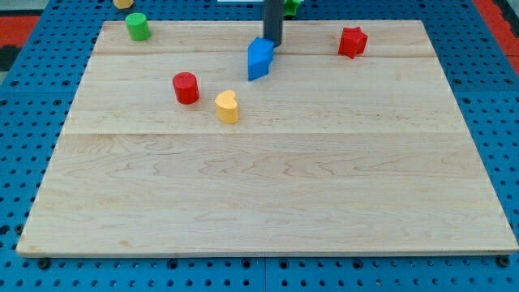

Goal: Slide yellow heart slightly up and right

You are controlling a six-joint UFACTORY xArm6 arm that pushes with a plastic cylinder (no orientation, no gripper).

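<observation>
The yellow heart (228, 106) lies on the wooden board (268, 195) in its upper left part. A red cylinder (186, 88) stands just to its upper left. My tip (272, 44) is at the view's top centre, touching the top of a blue block (259, 58), up and right of the yellow heart and well apart from it.
A red star-shaped block (353, 41) sits at the upper right. A green cylinder (137, 26) stands at the upper left corner. A yellow block (123, 3) and a green block (292, 6) are cut off by the view's top edge. Blue pegboard (24, 97) surrounds the board.
</observation>
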